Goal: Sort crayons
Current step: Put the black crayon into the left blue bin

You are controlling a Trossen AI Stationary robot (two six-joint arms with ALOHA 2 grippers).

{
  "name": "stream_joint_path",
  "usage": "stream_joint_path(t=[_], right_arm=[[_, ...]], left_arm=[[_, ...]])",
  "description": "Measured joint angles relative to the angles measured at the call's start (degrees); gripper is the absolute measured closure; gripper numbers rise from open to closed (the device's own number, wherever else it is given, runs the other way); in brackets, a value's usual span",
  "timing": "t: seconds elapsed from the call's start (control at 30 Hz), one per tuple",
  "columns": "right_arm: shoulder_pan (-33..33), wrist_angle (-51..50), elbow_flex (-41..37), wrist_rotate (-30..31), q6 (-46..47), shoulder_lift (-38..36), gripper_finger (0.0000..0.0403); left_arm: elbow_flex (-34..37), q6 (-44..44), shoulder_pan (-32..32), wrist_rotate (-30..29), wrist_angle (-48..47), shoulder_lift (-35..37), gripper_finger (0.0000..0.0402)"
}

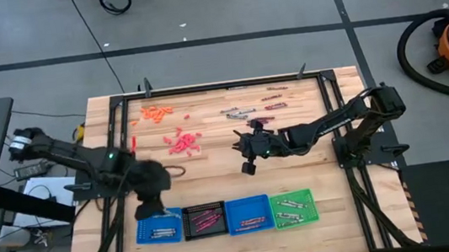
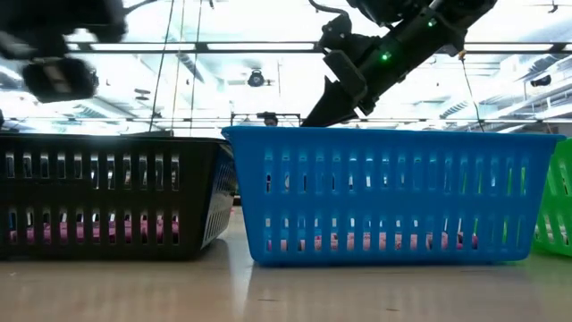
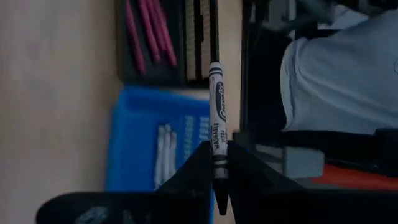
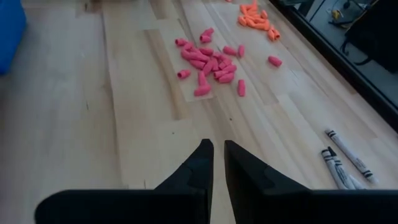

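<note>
One grey crayon stood clamped in the left claw, long axis pointing over the blue tray below; right claw, nearly closed, held nothing.

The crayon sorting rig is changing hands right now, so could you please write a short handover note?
Left gripper: shut on a grey crayon, held over the left blue tray.
Right gripper: fingers nearly together, holding nothing, above bare table mid-bench.
Done: crayons already lie in the left blue tray, black tray, second blue tray and green tray.
Left: release the held crayon; loose crayons remain at the far side of the table. Pink pieces and orange pieces are also scattered there.
</note>
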State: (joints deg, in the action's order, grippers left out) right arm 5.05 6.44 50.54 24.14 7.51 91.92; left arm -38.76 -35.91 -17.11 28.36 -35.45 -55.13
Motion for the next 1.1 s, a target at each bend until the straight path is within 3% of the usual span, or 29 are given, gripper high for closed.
stream_joint_path(t=[0.2,0.43,0.73,1.1], right_arm=[[0.27,0.34,0.00,0.02,-0.59,0.00,0.0356],[0.27,0.49,0.00,0.02,-1.22,0.00,0.0356],[1.38,1.43,0.00,-0.03,-1.24,0.00,0.0356],[2.04,1.68,0.00,0.05,-1.68,0.02,0.0356]], left_arm=[[0.65,-13.09,-10.81,-9.47,-4.03,-0.35,0.0363],[4.06,-29.12,-16.57,-13.03,-3.82,-0.36,0.0363],[5.51,-34.00,-17.81,-17.85,1.46,-4.73,0.0363],[5.53,-36.61,-20.42,-17.90,9.26,-14.88,0.0363]])
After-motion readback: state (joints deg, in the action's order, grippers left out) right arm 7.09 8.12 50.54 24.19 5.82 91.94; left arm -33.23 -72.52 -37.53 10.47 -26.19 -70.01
